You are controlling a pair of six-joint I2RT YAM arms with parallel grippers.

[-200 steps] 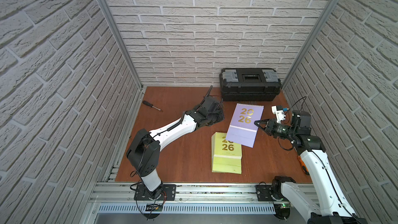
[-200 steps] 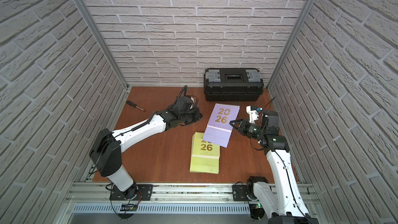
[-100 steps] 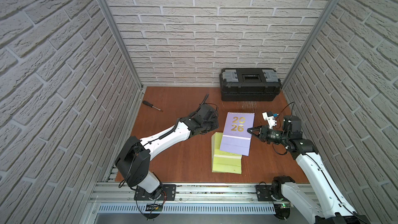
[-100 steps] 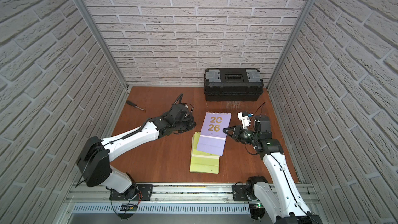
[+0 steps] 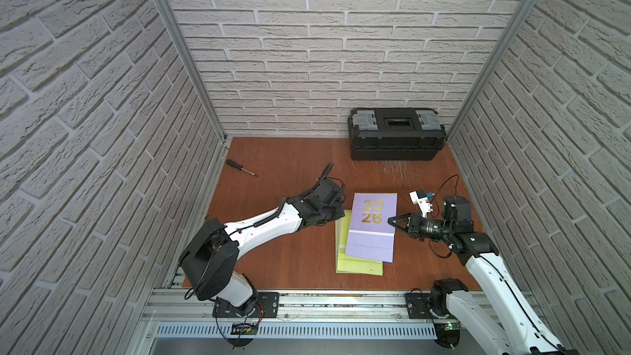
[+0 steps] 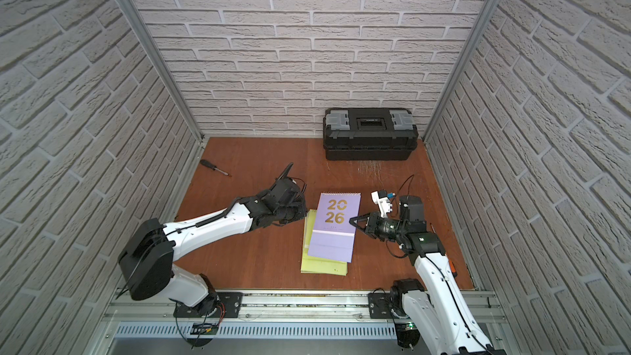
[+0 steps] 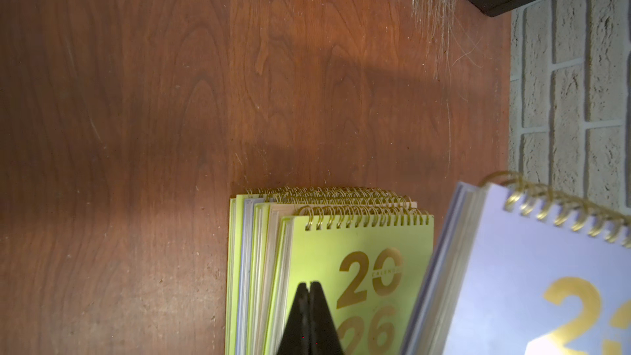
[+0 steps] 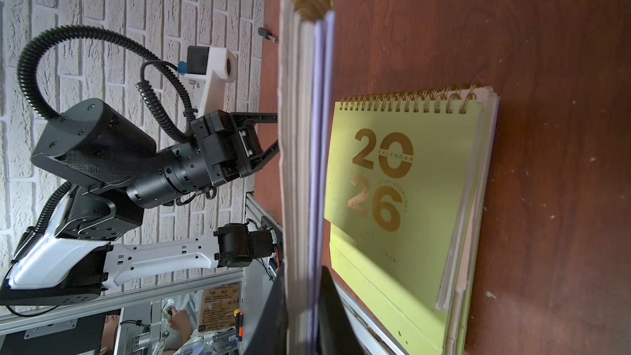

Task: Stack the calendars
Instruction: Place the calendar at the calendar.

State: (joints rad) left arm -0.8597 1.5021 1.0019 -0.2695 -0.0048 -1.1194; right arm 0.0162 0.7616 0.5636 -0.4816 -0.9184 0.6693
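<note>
Placement step in hand. Right gripper (image 5: 392, 222), jaws pinched on the lavender spiral-bound calendar (image 5: 371, 234), holds it over the lime-green-topped calendar stack (image 5: 358, 265), offset toward 1 o'clock. Left gripper (image 7: 310, 290), jaws closed and empty, waits at the stack's 10 o'clock. Next move, by judgement: shift toward 7 o'clock, lower, release.

Reddish-brown wooden tabletop (image 5: 290, 261), enclosed on the left, right and far sides by white brick-pattern walls (image 5: 324, 46). A black toolbox (image 5: 396, 138) with grey latches and its lid closed stands at the far right against the far wall, seen in both top views. Pale scratch marks (image 5: 397, 169) score the wood just on its near side. A black-handled screwdriver (image 5: 240, 167) lies flat at the far left, near the left wall, with its tip pointing right. An aluminium rail (image 5: 324, 303) runs along the table's near edge.
</note>
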